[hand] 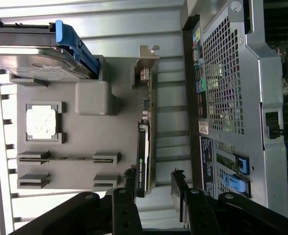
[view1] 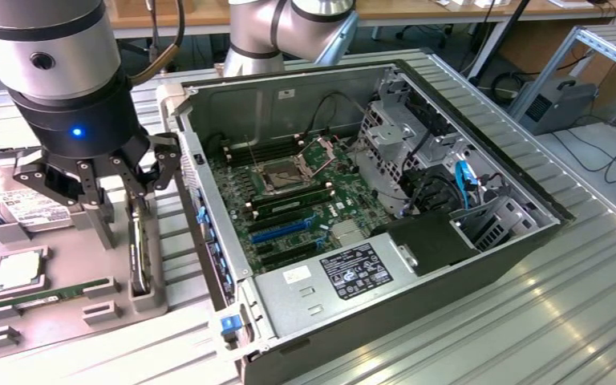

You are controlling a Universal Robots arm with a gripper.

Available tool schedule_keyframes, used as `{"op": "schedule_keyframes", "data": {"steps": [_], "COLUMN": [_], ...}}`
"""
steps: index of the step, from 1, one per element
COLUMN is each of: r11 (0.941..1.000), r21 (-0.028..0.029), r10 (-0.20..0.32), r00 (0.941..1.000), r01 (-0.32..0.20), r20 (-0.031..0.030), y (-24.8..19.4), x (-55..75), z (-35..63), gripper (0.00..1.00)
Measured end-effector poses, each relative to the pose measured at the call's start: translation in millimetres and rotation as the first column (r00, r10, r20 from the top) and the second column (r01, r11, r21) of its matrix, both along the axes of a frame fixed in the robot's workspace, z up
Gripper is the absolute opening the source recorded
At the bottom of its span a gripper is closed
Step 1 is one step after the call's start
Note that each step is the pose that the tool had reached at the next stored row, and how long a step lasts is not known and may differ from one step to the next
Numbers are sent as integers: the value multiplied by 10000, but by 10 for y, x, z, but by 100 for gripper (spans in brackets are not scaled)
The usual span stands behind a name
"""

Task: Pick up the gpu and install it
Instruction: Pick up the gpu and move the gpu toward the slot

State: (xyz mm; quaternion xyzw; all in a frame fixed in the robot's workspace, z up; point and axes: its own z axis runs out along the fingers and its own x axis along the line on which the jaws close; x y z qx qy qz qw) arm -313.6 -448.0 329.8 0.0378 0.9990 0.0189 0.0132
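Observation:
The gpu point(view1: 135, 250) is a slim black card standing on its edge in a slot along the grey holder tray point(view1: 67, 325), on the side nearest the computer. In the wrist view the gpu point(hand: 143, 152) runs lengthwise, its pale metal bracket at the far end. My gripper point(view1: 126, 188) hangs open just above the card. Its black fingers point(hand: 129, 188) straddle the card's near end without touching it, and the gripper point(hand: 154, 185) holds nothing.
On the tray lie a silver hard drive point(view1: 19, 204), a CPU point(view1: 17, 271) and a green memory stick point(view1: 51, 293). The open computer case point(view1: 480, 241) sits close on the exterior view's right, motherboard with blue slots point(view1: 281, 228) exposed. The case wall point(hand: 232, 98) is near the card.

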Motion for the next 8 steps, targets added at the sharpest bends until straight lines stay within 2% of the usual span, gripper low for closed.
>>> {"op": "schedule_keyframes", "data": {"steps": [8], "r11": [10000], "r21": [-5], "r10": [0], "r00": [10000], "r01": [0], "r20": [-1], "y": [9], "x": [0], "z": [-27], "gripper": [42]}}
